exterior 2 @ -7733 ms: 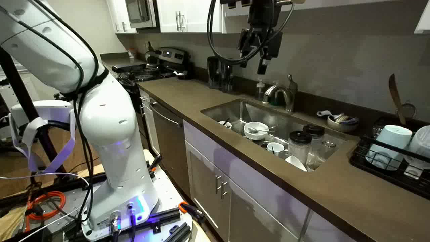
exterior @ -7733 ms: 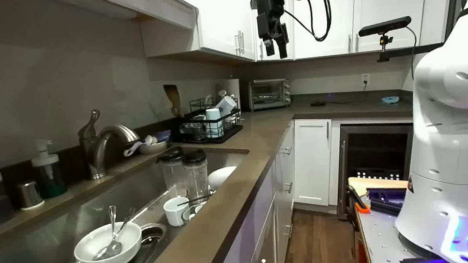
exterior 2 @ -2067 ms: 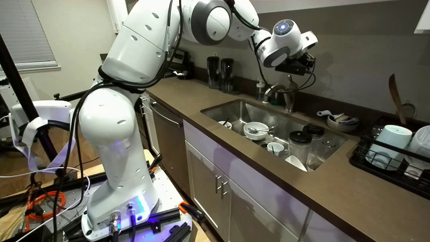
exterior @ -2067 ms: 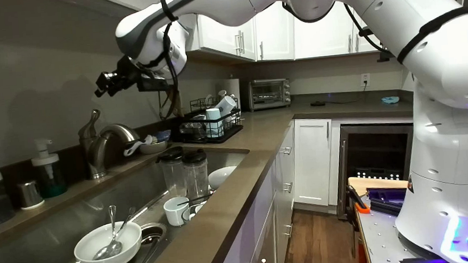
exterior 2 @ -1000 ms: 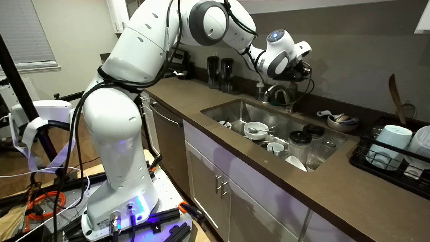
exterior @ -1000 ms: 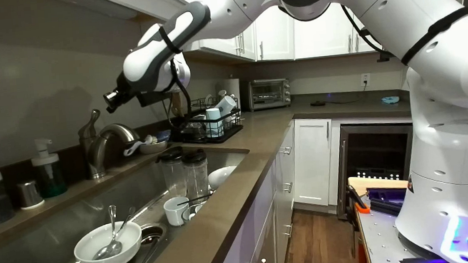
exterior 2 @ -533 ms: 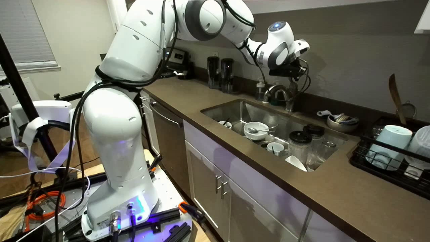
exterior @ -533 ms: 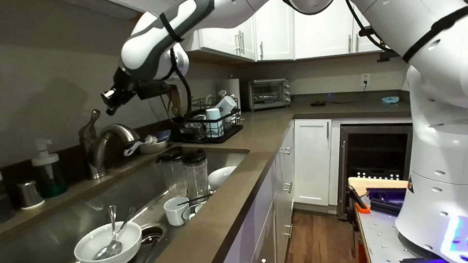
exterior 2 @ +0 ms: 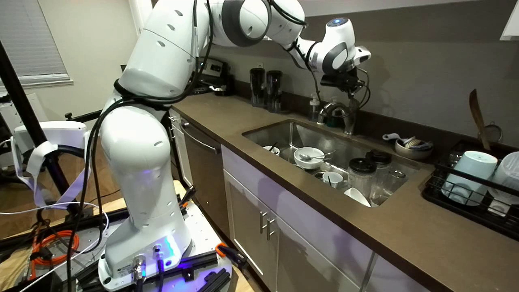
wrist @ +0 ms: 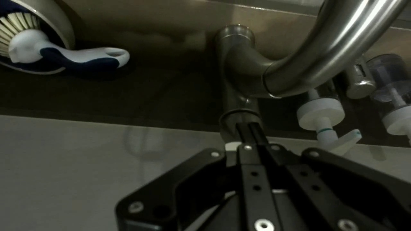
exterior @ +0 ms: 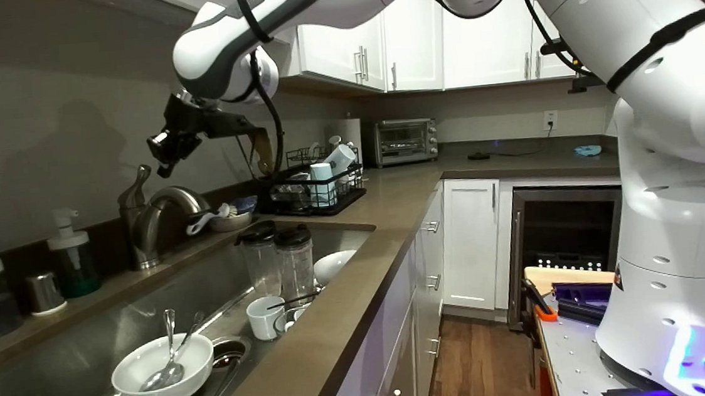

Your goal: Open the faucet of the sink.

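Note:
The brushed-metal faucet (exterior: 139,237) rises behind the sink (exterior 2: 314,138), its curved spout (wrist: 305,72) reaching out over the basin. In an exterior view its lever handle (exterior: 136,188) stands upright on top. My gripper (exterior: 164,169) hangs beside and slightly above that handle, pointing obliquely down. From the wrist, the gripper (wrist: 250,124) shows its two black fingertips pressed together with nothing between them, in front of the faucet's top. Most of the handle is hidden there behind the fingers. Whether they touch the handle, I cannot tell.
Soap pumps (exterior: 70,258) stand to one side of the faucet. A brush (wrist: 85,59) in a bowl lies on the other side. Bowls, mugs and lidded jars (exterior 2: 361,176) fill the sink. A dish rack (exterior: 328,209) sits farther along, under a wall cabinet.
Since several seconds ago the arm has come across to the faucet, and the fingers, apart then, are together now. Over the last second the hand has tipped further downward, its tip lowering slightly.

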`<state>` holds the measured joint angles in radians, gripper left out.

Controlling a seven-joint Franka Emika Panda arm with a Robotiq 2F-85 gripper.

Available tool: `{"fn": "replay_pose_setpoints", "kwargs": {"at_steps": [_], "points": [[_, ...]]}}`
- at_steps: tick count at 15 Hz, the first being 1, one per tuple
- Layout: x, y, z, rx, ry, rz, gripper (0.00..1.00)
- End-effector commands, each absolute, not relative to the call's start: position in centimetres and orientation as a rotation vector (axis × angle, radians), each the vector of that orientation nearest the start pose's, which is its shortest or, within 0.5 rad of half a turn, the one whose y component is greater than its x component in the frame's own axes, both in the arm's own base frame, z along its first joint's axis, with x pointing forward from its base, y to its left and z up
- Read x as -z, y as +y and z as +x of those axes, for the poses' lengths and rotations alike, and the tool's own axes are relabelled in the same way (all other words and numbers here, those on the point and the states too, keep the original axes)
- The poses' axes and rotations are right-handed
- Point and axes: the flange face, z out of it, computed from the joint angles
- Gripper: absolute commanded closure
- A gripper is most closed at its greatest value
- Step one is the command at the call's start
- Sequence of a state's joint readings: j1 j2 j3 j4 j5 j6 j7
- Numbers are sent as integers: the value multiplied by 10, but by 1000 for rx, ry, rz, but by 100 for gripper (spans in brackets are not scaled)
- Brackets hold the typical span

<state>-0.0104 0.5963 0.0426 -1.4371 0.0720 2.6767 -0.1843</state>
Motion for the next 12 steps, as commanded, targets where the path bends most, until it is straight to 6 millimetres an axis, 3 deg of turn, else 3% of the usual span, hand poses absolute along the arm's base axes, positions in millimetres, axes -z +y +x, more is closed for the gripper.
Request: {"fn": "replay_pose_setpoints", "kwargs": {"at_steps": [1,12], "points": [[-427,15,762,972,-189,-2908,96],[-421,20,767,1023,-109,-2795,96]]}}
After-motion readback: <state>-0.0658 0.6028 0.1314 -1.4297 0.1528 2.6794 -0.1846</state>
